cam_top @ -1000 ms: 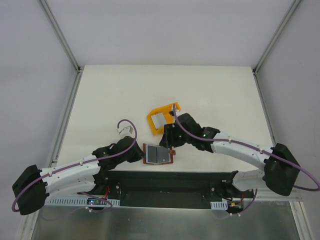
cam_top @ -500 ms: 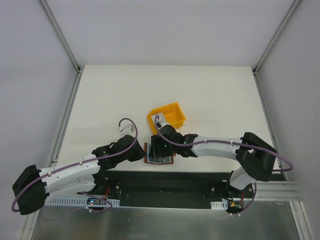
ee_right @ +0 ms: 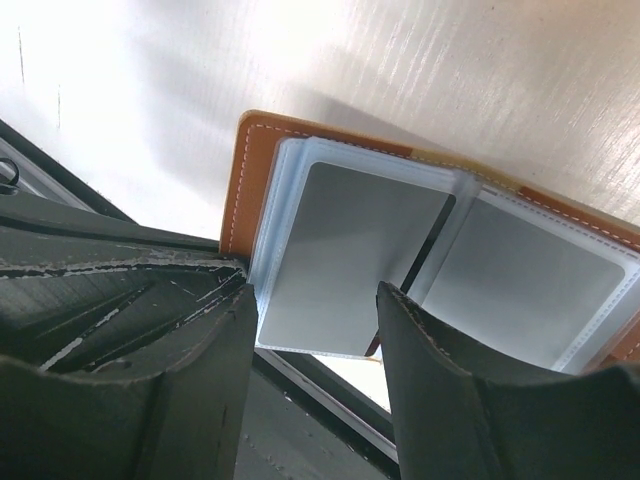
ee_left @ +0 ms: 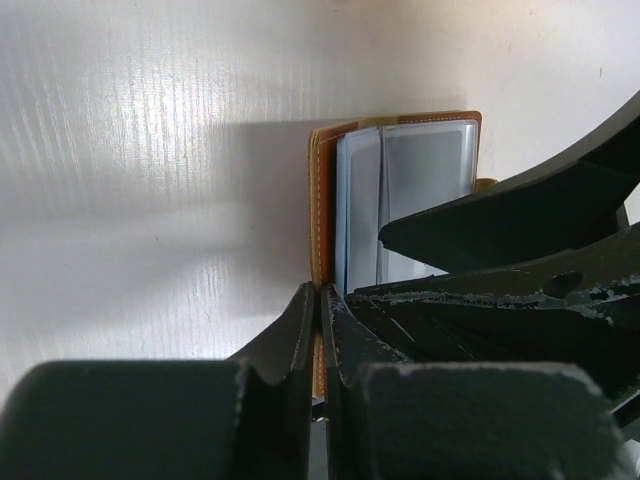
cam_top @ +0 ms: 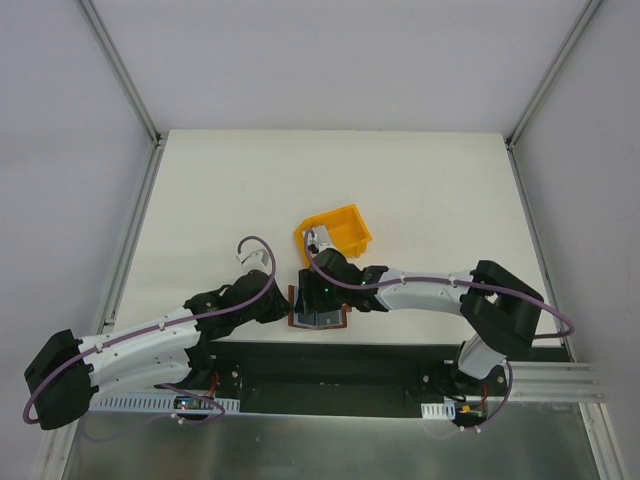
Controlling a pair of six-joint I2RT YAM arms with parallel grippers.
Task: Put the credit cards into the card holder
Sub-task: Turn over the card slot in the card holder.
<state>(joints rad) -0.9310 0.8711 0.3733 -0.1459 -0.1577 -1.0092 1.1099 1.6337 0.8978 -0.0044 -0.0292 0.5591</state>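
Observation:
The brown card holder (cam_top: pixel 322 320) lies open near the table's front edge, its grey sleeves facing up. My left gripper (cam_top: pixel 288 307) is shut on its left brown edge, as the left wrist view (ee_left: pixel 320 295) shows. My right gripper (cam_top: pixel 318 303) hangs open just above the card holder (ee_right: pixel 262 165). Its fingers (ee_right: pixel 425 350) stand either side of a light grey credit card (ee_right: pixel 345 255) that lies in the left sleeve. A second grey card (ee_right: pixel 525 285) sits in the right sleeve. Neither right finger visibly presses on a card.
The yellow bin (cam_top: pixel 350 215) stands just behind the card holder, beside the right wrist. A pale patch (cam_top: pixel 316 238) shows at its left end; I cannot tell whether it is a card. The table's dark front edge (ee_right: pixel 330 400) runs right under the card holder.
My right gripper has moved from the yellow bin forward and left to sit over the open card holder. The left gripper has kept its hold and has not moved.

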